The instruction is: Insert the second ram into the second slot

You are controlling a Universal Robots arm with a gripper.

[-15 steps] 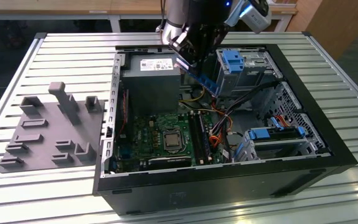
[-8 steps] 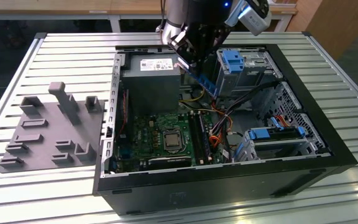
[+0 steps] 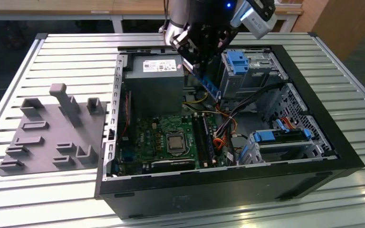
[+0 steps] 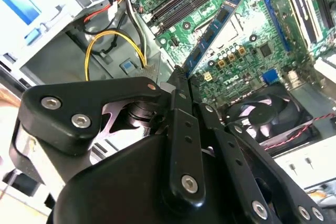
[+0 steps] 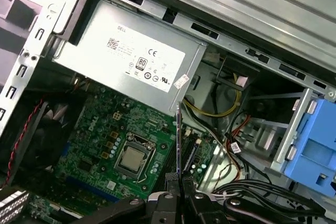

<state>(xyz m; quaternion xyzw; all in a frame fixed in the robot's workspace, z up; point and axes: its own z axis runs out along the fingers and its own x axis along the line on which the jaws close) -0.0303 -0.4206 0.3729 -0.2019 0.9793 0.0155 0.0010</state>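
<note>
The second ram point(image 3: 210, 88) is a thin blue circuit-board stick hanging tilted above the open computer case, beside the power supply. My gripper point(image 3: 198, 64) is shut near its middle. In the second wrist view the ram point(image 4: 215, 27) reaches out from my black fingers point(image 4: 185, 124) over the green motherboard. In the first wrist view the ram point(image 5: 178, 140) shows edge-on above my gripper point(image 5: 176, 184). The dark memory slots point(image 3: 203, 137) lie well below the stick on the motherboard, right of the processor socket point(image 3: 175, 142). Which one is the second slot I cannot tell.
A grey power supply point(image 3: 154, 80) fills the case's far left corner. Blue drive-bay latches point(image 3: 238, 61) and metal cages stand at the exterior view's right. Loose cables point(image 4: 113, 40) run near the slots. A fan point(image 4: 262, 119) sits by the board. A grey fixture block point(image 3: 52, 133) lies outside the case.
</note>
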